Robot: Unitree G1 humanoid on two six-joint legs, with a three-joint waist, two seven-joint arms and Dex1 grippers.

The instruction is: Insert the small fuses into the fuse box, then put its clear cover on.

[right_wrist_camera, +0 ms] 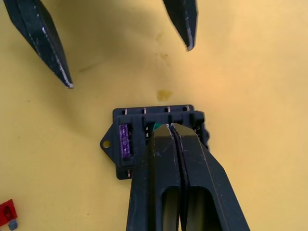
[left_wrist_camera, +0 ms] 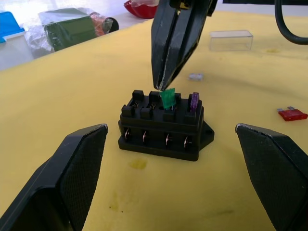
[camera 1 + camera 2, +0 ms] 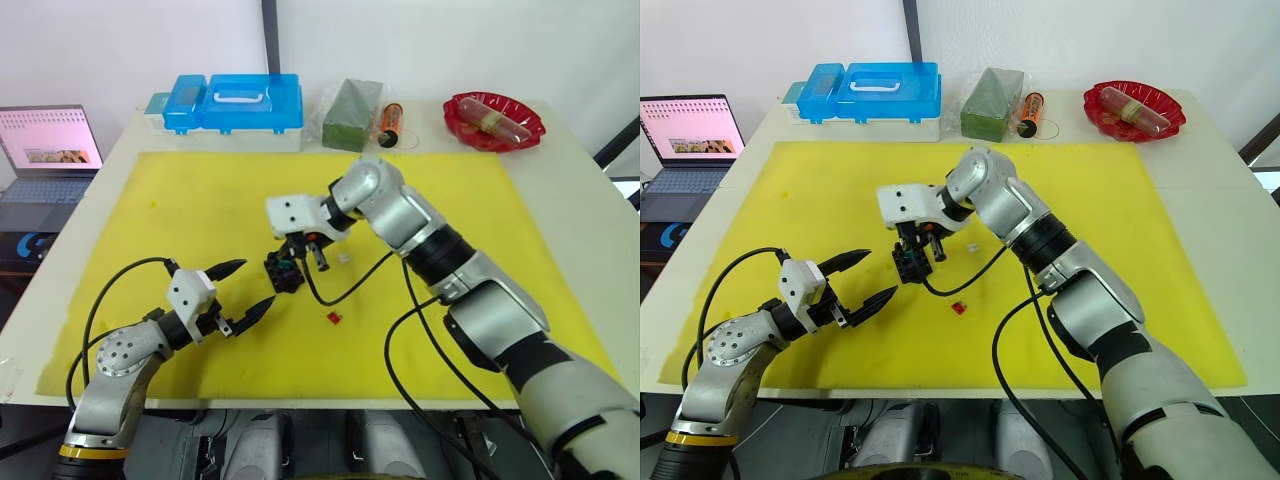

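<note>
Green fuse is pinched in the clenched right pincer and held tilted at a slot of the fuse box, beside a seated purple fuse. Left pincer is held released just beside the box; a red fuse and clear cover are seen on the yellow surface

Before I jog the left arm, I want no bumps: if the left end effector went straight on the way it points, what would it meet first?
Likely the fuse box, which sits between the left end effector's open fingers, ahead of them; depth is uncertain.
</note>
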